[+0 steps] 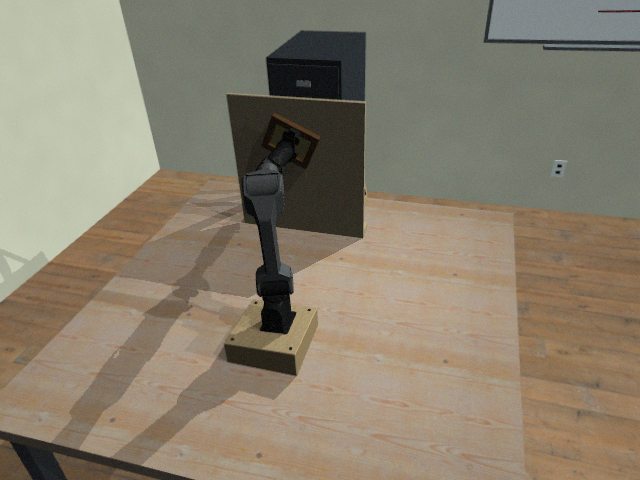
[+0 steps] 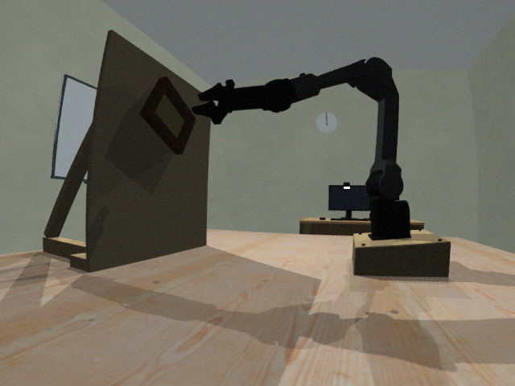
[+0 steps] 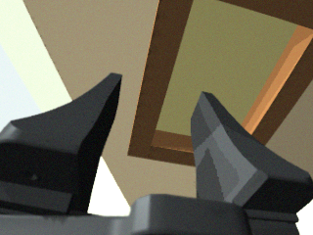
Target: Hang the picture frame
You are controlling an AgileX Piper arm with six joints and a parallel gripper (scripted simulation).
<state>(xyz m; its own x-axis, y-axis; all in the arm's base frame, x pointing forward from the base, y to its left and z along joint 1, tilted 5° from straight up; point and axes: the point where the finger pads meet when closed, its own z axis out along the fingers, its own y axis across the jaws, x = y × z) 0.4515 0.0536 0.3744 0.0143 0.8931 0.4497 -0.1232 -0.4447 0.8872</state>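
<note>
A brown wooden picture frame [image 1: 311, 152] [image 2: 150, 97] [image 3: 161, 73] hangs strongly tilted on the upright brown board [image 1: 320, 196] [image 2: 137, 207] [image 3: 88, 44]. The screw is hidden from every view. My gripper [image 1: 292, 136] [image 2: 197, 104] [image 3: 158, 98] is open and empty. It is stretched out high towards the board, just in front of the frame's corner nearest the board's edge. In the wrist view one side bar of the frame shows between the two fingers, with a gap to each finger. In the exterior view the fingertips stand a little off the board's face.
A slanted brace [image 2: 66, 190] props the board from behind. A dark filing cabinet [image 1: 320, 62] stands behind the board. The arm is fixed on a wooden block [image 1: 268, 351] [image 2: 399, 257] mid-table. The table's front edge [image 1: 77, 452] is near the bottom left.
</note>
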